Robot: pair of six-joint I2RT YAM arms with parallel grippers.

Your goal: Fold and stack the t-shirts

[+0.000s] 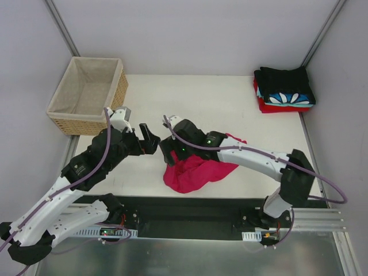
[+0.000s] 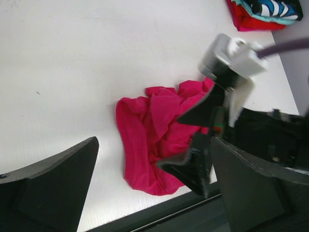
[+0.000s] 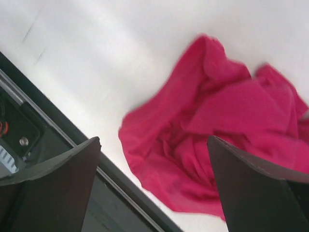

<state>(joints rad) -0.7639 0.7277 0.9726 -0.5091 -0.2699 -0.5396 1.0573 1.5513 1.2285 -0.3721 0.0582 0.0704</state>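
Left hand [image 1: 146, 140] and right hand [image 1: 171, 152] both gape wide, gripping nothing, over the counter [image 1: 218, 103], where a folded stack [image 1: 284, 89] sits far right while the pink tee [image 1: 195, 169] lies crumpled near the front edge, unfolded, looks like one to go.

white-and-black arms [image 1: 57, 201], purple cables [image 2: 285, 47] along them, black wedge-shaped end effector fingers [image 3: 48, 188].
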